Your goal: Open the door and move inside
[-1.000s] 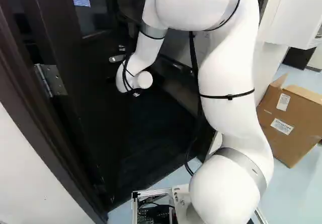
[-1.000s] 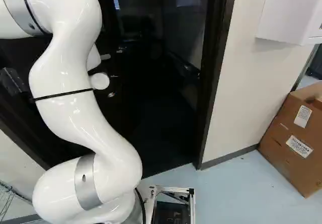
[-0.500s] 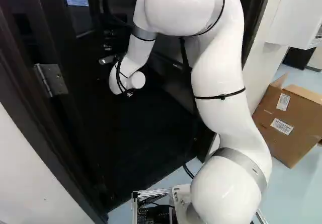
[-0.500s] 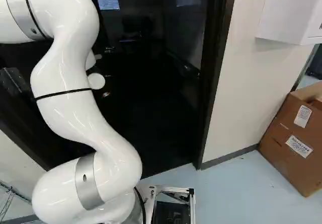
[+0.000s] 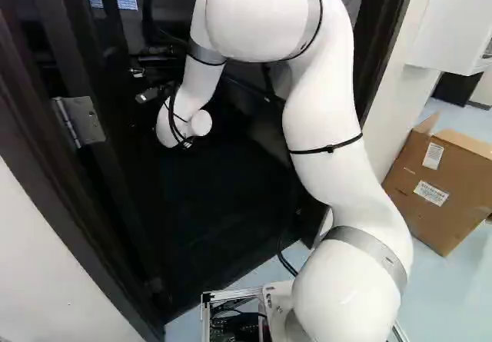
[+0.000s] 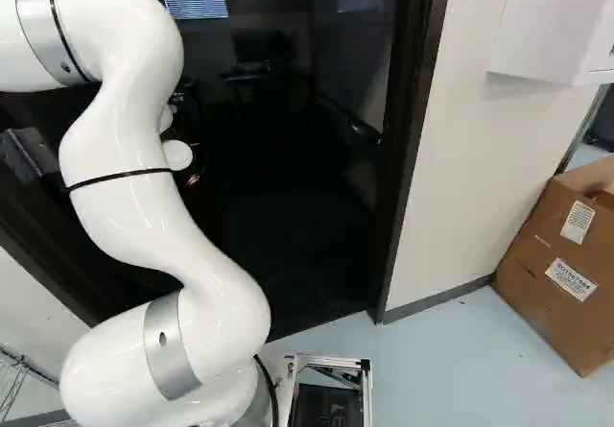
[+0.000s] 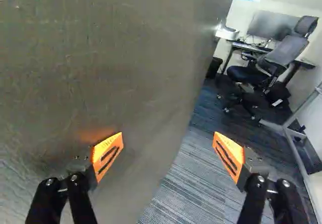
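One metal hinge [image 5: 81, 121] at left of left base view. Next, dark door [image 5: 115, 154], open inward; its broad face lies close by one finger in wrist view. Gripper [image 7: 168, 148] spread wide; office chair [image 7: 271, 58] beyond door's edge. Then white arm [image 5: 327, 119], reaching into doorway. Far right, cardboard box [image 5: 442, 196] on floor.

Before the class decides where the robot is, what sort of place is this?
Probably an office: past the door are a wheeled chair, a desk with a monitor, and striped carpet.
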Robot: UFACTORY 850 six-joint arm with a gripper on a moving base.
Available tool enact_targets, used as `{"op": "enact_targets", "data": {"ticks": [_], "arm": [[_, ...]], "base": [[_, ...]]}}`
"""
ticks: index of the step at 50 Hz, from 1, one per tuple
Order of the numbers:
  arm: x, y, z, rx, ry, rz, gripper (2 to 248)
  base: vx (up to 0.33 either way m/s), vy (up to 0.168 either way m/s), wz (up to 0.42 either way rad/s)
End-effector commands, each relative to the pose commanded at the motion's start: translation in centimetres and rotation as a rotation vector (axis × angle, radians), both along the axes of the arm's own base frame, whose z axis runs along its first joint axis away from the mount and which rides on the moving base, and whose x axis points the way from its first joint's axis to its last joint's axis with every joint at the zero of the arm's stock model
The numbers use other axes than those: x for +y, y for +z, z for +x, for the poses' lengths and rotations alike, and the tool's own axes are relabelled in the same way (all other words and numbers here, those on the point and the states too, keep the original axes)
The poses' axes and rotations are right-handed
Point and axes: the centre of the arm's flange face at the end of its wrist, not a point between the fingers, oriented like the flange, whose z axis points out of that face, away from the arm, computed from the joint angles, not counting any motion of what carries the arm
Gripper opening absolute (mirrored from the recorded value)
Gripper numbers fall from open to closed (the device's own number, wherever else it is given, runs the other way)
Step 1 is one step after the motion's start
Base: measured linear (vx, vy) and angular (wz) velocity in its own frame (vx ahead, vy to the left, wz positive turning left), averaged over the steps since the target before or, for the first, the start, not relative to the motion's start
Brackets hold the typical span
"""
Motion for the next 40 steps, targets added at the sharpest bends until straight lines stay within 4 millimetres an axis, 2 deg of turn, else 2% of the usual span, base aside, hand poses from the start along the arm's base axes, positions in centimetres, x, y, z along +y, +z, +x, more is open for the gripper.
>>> {"op": "enact_targets", "data": {"ticks": [19, 40], "arm": [[0.6, -0.1, -0.4, -0.025, 0.076, -0.034, 247], [2.3, -0.3, -0.6, -0.058, 0.163, -0.059, 247]], "base": [[0.000, 0.000, 0.000], [0.000, 0.000, 0.000]]}}
